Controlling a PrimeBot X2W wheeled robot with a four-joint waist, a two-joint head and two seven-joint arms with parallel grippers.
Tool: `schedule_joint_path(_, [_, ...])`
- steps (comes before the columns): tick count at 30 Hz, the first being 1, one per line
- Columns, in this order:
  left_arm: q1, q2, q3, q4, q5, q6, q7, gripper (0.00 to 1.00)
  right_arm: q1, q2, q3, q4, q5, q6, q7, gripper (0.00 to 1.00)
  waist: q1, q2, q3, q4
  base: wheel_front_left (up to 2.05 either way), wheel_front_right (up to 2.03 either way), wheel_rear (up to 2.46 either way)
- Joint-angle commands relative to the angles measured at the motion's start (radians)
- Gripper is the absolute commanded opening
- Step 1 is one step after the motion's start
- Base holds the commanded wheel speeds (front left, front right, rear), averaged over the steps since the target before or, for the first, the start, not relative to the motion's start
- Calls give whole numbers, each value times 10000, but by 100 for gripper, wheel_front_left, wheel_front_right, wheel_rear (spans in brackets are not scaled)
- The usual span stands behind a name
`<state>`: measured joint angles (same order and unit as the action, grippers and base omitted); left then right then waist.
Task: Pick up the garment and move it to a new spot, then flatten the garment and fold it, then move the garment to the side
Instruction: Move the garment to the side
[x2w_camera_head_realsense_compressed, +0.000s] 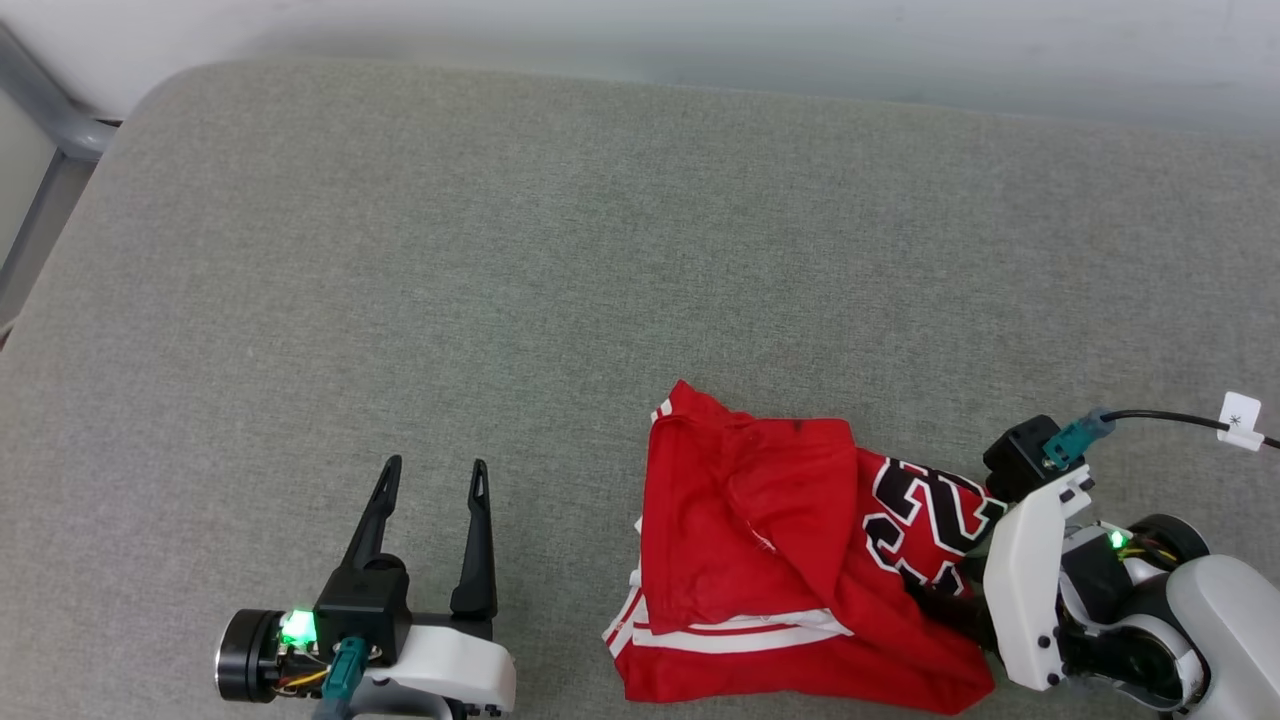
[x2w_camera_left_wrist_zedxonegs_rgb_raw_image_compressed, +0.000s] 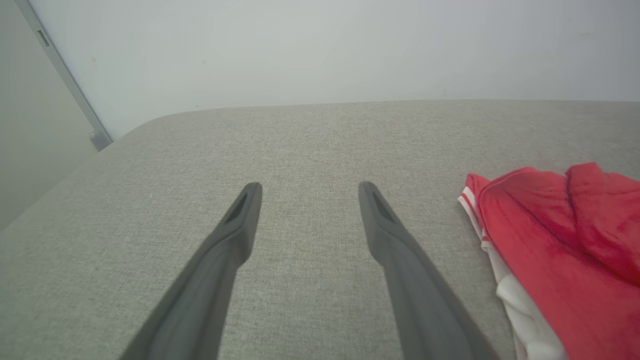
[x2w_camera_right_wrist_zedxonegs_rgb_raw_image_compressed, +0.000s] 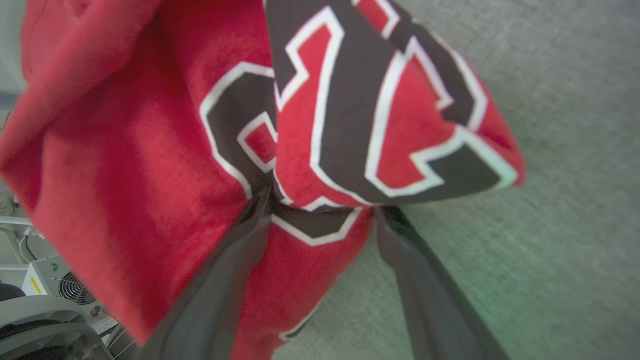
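The garment (x2w_camera_head_realsense_compressed: 760, 540) is a red jersey T-shirt with white-and-red striped trim and black, white-outlined numbers. It lies crumpled and partly folded on the grey fabric surface (x2w_camera_head_realsense_compressed: 500, 250) at the near right. My right gripper (x2w_camera_head_realsense_compressed: 945, 600) reaches into its right edge, fingers mostly under the cloth. In the right wrist view the garment (x2w_camera_right_wrist_zedxonegs_rgb_raw_image_compressed: 125, 150) drapes over the fingertips of the right gripper (x2w_camera_right_wrist_zedxonegs_rgb_raw_image_compressed: 322, 205), whose fingers stand wide apart with cloth between them. My left gripper (x2w_camera_head_realsense_compressed: 436, 467) rests open and empty left of the shirt. In the left wrist view the left gripper (x2w_camera_left_wrist_zedxonegs_rgb_raw_image_compressed: 309, 189) points across bare fabric, the garment (x2w_camera_left_wrist_zedxonegs_rgb_raw_image_compressed: 550, 235) off to its right.
A pale wall (x2w_camera_head_realsense_compressed: 700, 40) runs behind the surface's far edge. A grey metal frame (x2w_camera_head_realsense_compressed: 50, 110) stands past the rounded far left corner. A black cable with a white tag (x2w_camera_head_realsense_compressed: 1240, 420) trails from my right wrist. Broad bare fabric lies left of and beyond the shirt.
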<state>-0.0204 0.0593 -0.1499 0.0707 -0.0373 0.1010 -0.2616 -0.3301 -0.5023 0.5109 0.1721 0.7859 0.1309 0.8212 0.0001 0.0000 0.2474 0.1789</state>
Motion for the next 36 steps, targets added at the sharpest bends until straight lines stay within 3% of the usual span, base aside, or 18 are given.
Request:
schedule_joint_path(1, [2,-11,58,52,1,70,-46,100,54,264,249,222,6,-5,-347,0,-1,0,-74,-87,0,0,0])
schedule_joint_path(11, [272,6,173,100,9,-7,-47,100,-1371,-463,389,-473,-369,-6,-1924,0,-1,0,-620,-756,0,0,0])
schedule_joint_path(21, [531,104,594,-90,-22,6,-47,100,-2434,-1911,939,-1248,-837,-9,-2570,0,-1,0,-773,-2457,0,0,0])
schedule_joint_path(29, [87,300,840,-325,100,18,-40,100,-2822,-2506,750,-953,-979,-9,-2807,0,-1,0,-109,-3366,0,0,0])
schedule_joint_path(36, [-476,466,791,-713,327,23,-37,100,-3296,-3302,220,373,-1508,-9,-3393,0,-1,0,853,-3567,0,0,0])
